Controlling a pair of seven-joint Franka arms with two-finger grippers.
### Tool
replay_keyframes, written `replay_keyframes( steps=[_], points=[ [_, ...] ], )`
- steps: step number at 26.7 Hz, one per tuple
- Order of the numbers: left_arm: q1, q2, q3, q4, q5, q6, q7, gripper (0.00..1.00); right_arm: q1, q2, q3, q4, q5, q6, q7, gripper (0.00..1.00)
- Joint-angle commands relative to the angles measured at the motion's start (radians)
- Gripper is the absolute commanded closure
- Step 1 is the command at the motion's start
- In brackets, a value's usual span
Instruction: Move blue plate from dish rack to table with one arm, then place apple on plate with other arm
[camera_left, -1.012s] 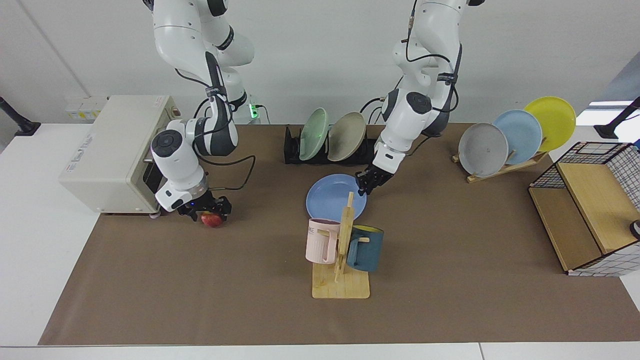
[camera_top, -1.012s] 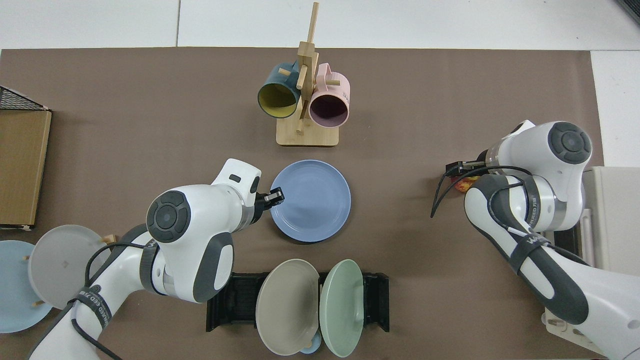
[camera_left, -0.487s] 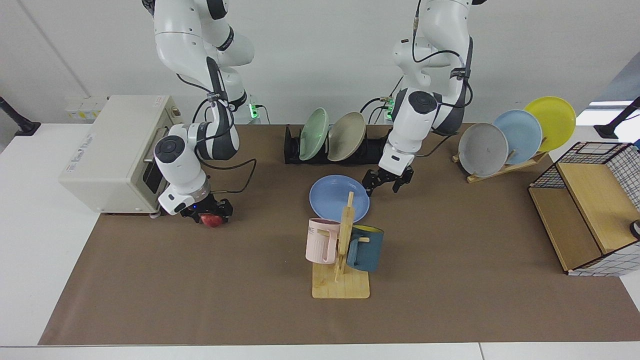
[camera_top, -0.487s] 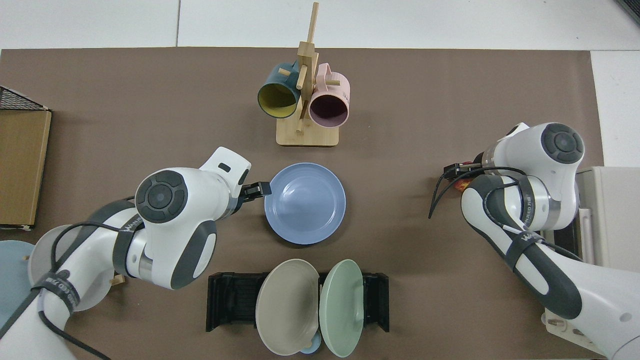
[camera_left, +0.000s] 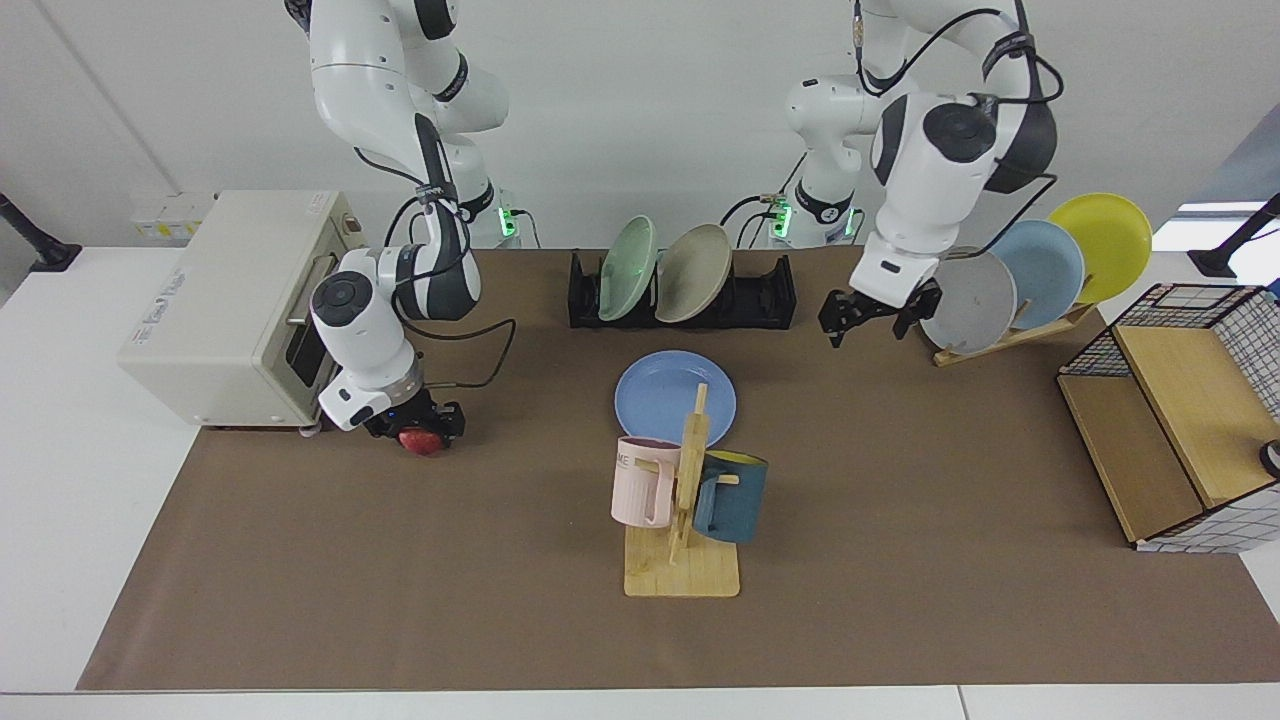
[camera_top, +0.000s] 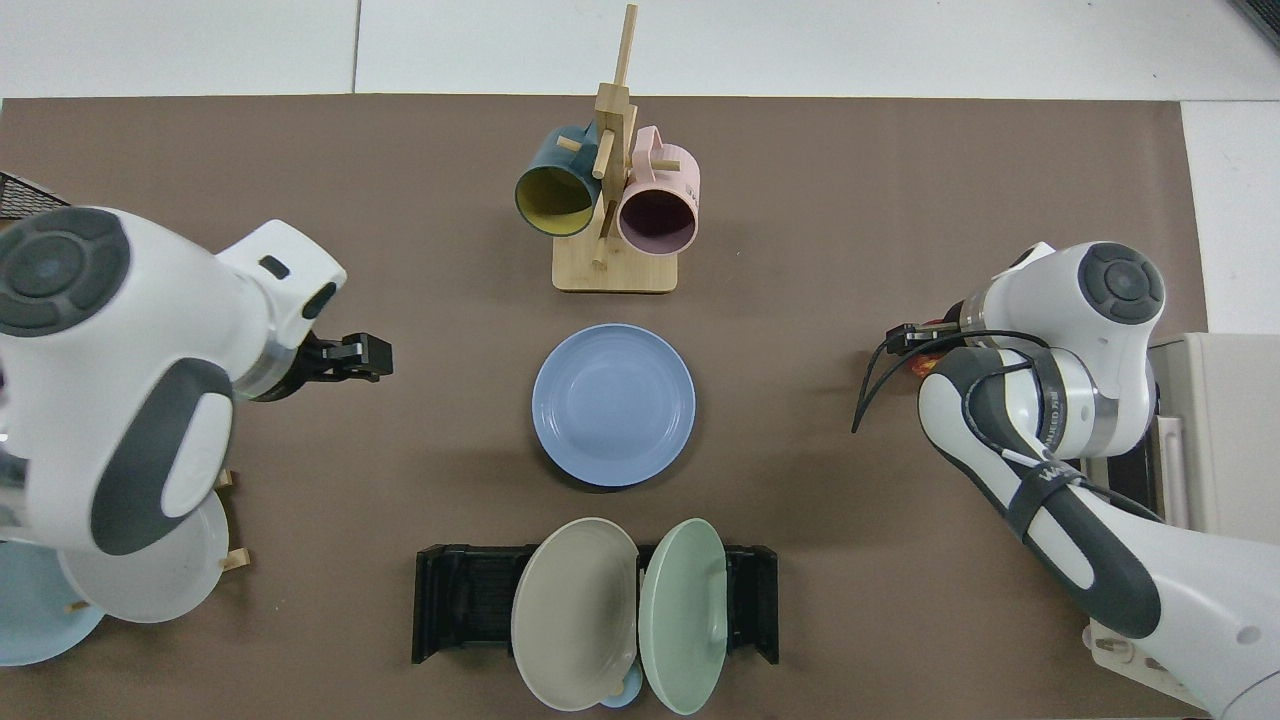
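Plate work looks done: the blue plate lies flat on the table, well clear of the left gripper, whose jaws hang released and empty, raised in front of a grey plate on a wooden rack; that leaves the way to the plate free for the other arm, I judge. The black dish rack stands beyond the plate with a green plate and a beige plate leaning in it, and one end slot bare. The right gripper is low at the table beside a cream oven; its jaws sit close around the apple, which shows red between and just under them; whether they are clenched on it I cannot tell, and the top view hides most of the fruit behind the arm. A mug tree with a pink mug and a teal mug stands just in front of the plate, so a carried apple should arrive high or from the side. Brown covering spans the table, white at its edges; a wire basket sits at one end; a plain white wall lies behind.
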Motion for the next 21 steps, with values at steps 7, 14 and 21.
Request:
replay_keyframes(
  steps=[7,14,21],
  points=[
    [0.003,-0.059,0.097,0.086,0.008,-0.145,0.112,0.00,0.022,-0.091,0.000,0.060,-0.034,-0.137,0.036,1.00],
    [0.003,-0.073,0.130,0.127,-0.058,-0.162,0.171,0.00,0.039,-0.163,0.002,0.096,-0.045,-0.263,0.040,1.00],
    [0.005,-0.073,0.136,0.124,-0.092,-0.149,0.174,0.00,0.130,-0.163,0.002,0.118,-0.045,-0.304,0.187,1.00]
  ],
)
